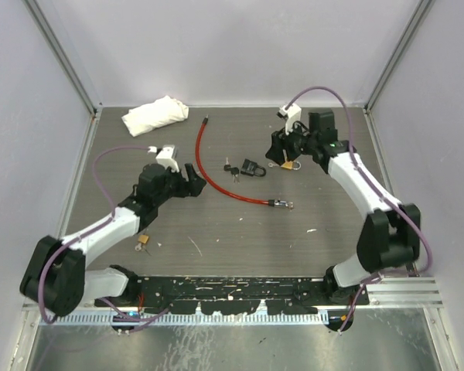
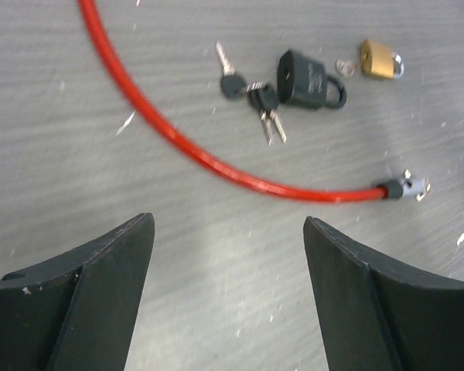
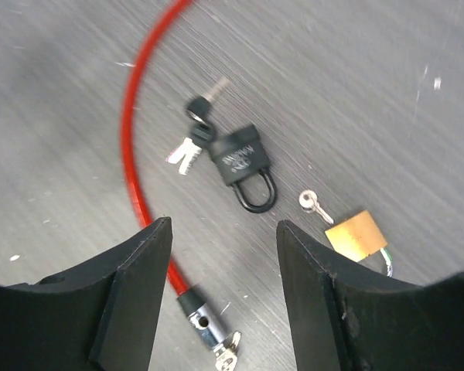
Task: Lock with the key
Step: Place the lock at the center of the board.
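Observation:
A black padlock (image 1: 254, 167) (image 2: 303, 79) (image 3: 240, 161) lies flat mid-table with its shackle down in the body. A bunch of black-headed keys (image 1: 230, 170) (image 2: 251, 97) (image 3: 195, 131) lies against its base; whether one sits in the keyhole I cannot tell. A brass padlock (image 1: 288, 164) (image 2: 379, 59) (image 3: 356, 234) with a small silver key (image 3: 317, 205) beside it lies to the right. My left gripper (image 1: 193, 176) (image 2: 228, 220) stands open and empty, left of the black padlock. My right gripper (image 1: 280, 149) (image 3: 224, 222) hangs open and empty above the brass padlock.
A red cable (image 1: 216, 178) (image 2: 178, 135) (image 3: 131, 139) curves between the grippers; its metal lock end (image 1: 281, 204) (image 2: 406, 186) (image 3: 209, 328) carries a key. A white cloth (image 1: 155, 114) lies at the back left. Another small brass padlock (image 1: 142, 240) sits near the left arm.

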`<action>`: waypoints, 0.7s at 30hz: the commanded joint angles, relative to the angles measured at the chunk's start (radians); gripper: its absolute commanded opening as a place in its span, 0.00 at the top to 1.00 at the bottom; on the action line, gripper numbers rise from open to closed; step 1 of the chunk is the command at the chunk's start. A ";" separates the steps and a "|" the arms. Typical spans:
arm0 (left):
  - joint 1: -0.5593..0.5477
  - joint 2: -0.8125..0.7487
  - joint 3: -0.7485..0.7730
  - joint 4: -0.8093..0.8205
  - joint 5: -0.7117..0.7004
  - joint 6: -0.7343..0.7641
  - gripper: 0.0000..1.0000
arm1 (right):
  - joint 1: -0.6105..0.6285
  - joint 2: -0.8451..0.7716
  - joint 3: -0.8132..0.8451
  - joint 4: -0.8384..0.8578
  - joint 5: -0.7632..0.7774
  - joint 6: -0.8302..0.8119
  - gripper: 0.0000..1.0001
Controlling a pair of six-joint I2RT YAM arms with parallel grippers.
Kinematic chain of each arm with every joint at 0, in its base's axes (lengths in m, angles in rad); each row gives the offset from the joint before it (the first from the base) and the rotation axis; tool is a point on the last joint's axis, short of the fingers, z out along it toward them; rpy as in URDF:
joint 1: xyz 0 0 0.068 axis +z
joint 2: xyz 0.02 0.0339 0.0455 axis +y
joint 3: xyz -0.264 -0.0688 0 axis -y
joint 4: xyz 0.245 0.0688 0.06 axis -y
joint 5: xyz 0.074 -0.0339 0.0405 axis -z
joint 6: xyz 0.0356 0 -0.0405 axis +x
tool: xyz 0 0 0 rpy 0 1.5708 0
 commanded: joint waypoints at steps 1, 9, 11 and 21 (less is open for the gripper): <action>0.007 -0.196 -0.140 -0.032 -0.033 -0.008 0.17 | 0.002 -0.201 -0.050 -0.066 -0.165 -0.130 0.38; 0.013 -0.597 -0.256 -0.379 -0.091 -0.141 0.02 | -0.056 -0.440 -0.346 0.139 -0.508 -0.124 0.29; 0.015 -0.688 -0.260 -0.467 -0.106 -0.183 0.02 | -0.068 -0.463 -0.393 0.185 -0.555 -0.122 0.29; 0.017 -0.799 -0.161 -0.852 -0.183 -0.277 0.02 | -0.080 -0.422 -0.372 0.117 -0.599 -0.159 0.29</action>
